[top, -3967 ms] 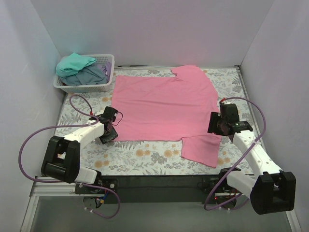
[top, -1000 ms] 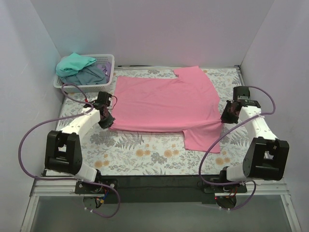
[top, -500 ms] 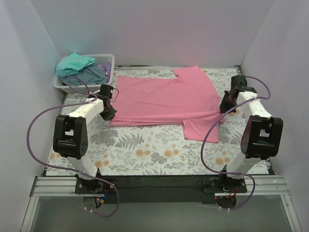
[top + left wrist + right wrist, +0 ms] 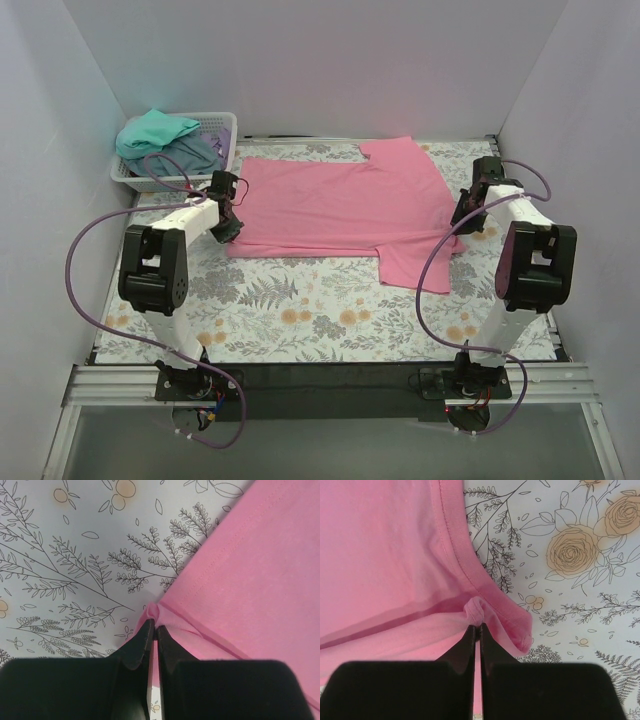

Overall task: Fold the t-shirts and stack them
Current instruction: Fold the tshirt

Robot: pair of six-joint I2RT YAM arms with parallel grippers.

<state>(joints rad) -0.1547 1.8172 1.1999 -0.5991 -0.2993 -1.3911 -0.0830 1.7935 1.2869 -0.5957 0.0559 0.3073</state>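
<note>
— Pink cloth, a small bunched fold of it, sits nipped between the black fingers of the left gripper (image 4: 152,630). The jaws are pressed together on it, with only a sliver between them.
— And the right gripper (image 4: 475,629)?
— Much the same. Its two black fingers are clamped on a little pucker beside the stitched hem, pinching it.
— What cloth is that?
— The plain pink short-sleeved t-shirt (image 4: 340,205). It lies spread on the floral-printed counter (image 4: 300,310). The left gripper holds its left edge and the right gripper its right edge. A narrow band along the near side looks doubled over, and one sleeve sticks out toward the near side, below the right end of that band.
— Anything further out?
— A white plastic lattice basket (image 4: 172,183) stands at the far left corner, near the pink shirt but apart from it. A teal t-shirt (image 4: 155,130) is heaped on top in it, over a grey-blue t-shirt (image 4: 190,157). Purple cables (image 4: 85,260) loop from both arms.
</note>
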